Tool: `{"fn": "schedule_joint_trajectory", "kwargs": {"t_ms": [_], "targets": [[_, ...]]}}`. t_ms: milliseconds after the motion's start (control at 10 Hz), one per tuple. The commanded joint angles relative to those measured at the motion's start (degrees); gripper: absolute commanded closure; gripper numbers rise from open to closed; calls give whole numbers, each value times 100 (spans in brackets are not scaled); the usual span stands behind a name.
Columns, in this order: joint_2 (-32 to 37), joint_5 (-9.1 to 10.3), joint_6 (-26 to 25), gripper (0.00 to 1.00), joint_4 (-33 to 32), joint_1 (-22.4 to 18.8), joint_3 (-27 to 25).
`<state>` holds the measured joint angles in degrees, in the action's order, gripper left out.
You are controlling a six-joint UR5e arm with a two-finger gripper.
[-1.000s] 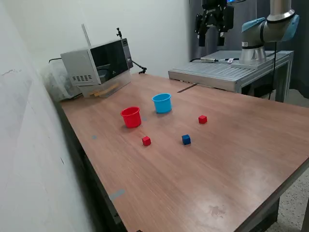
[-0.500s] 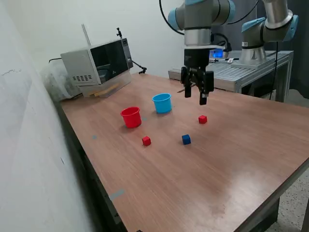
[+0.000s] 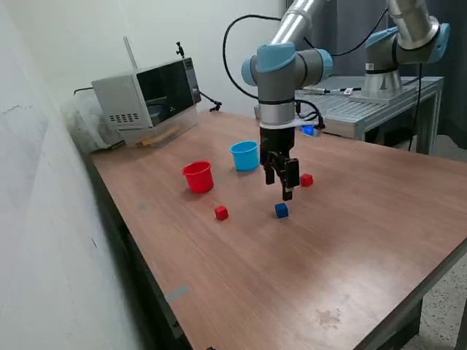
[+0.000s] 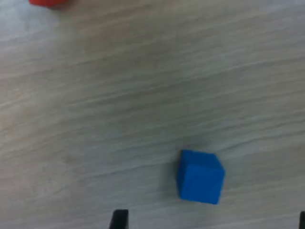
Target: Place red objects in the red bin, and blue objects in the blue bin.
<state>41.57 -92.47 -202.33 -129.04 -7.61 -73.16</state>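
Observation:
My gripper (image 3: 279, 187) is open and empty, hanging just above the one dark-blue cube (image 3: 282, 211) that shows on the wooden table (image 3: 350, 240). In the wrist view the blue cube (image 4: 200, 176) lies between and just ahead of my fingertips (image 4: 119, 220), untouched. One red cube (image 3: 221, 212) lies toward the exterior view's left of the blue cube. Another red cube (image 3: 306, 180) lies just behind my gripper. The red cup (image 3: 198, 176) and the light-blue cup (image 3: 245, 155) stand upright side by side further back. A second blue cube is not in view.
A grey microwave-like box (image 3: 149, 91) stands at the back on the exterior view's left. A second arm (image 3: 401, 44) stands on a metal bench (image 3: 343, 109) behind the table. A white wall runs along the exterior view's left. A red edge (image 4: 47, 2) shows in the wrist view.
My arm has swung in from high at the back, passed over the table near the light-blue cup, and come down to just above the blue cube. The cubes and cups have not moved.

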Motion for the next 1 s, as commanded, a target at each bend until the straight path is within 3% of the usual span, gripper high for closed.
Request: {"fn": "schedule_joint_trajectory", "kwargs": {"t_ms": [0, 600, 700, 900], "targets": [[-228, 1, 1, 0, -68, 93, 135], [-334, 1, 10, 0, -95, 102, 56], [-334, 10, 18, 100, -95, 93, 56], [-334, 18, 71, 100, -95, 84, 56]]}}
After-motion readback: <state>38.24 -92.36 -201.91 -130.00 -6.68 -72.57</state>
